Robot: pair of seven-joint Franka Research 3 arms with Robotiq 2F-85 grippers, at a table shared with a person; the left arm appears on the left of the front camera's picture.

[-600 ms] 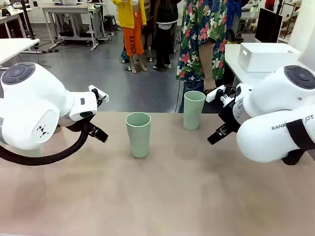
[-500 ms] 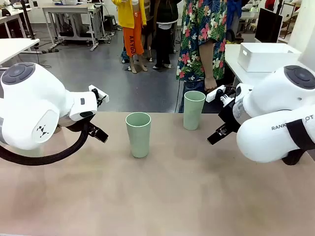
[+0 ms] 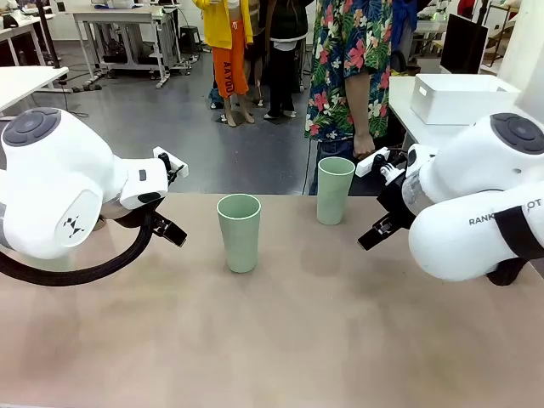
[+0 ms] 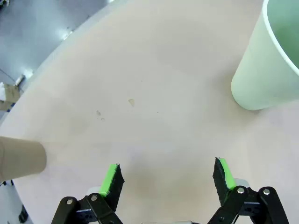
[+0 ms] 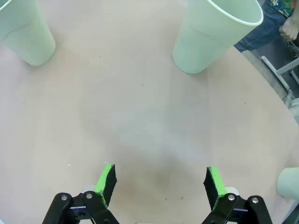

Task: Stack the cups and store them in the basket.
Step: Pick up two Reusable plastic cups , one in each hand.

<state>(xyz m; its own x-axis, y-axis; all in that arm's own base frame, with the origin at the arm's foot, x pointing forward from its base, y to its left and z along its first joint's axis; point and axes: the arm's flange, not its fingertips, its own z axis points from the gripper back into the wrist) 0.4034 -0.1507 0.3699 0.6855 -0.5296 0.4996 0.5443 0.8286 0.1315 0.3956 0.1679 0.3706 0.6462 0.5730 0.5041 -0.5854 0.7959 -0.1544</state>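
Observation:
Two pale mint cups stand upright on the table: one [image 3: 239, 232] near the middle, the other [image 3: 334, 189] at the far edge in front of a person. My left gripper [image 4: 167, 177] is open above bare tabletop, with a mint cup [image 4: 268, 60] ahead to its right and a tan cup [image 4: 21, 157] at the picture's left edge. My right gripper [image 5: 160, 181] hangs open over the table, short of two mint cups [image 5: 25, 32] [image 5: 210, 35]; a third mint cup [image 5: 288, 183] peeks in at the right edge. The white basket [image 3: 459, 95] sits on a side table at back right.
A person in a flowered shirt [image 3: 353, 59] stands at the far side, one hand [image 3: 364, 146] hanging near the far cup. My left arm [image 3: 59, 187] and right arm [image 3: 476, 204] bulk large at either side. Other tables stand behind.

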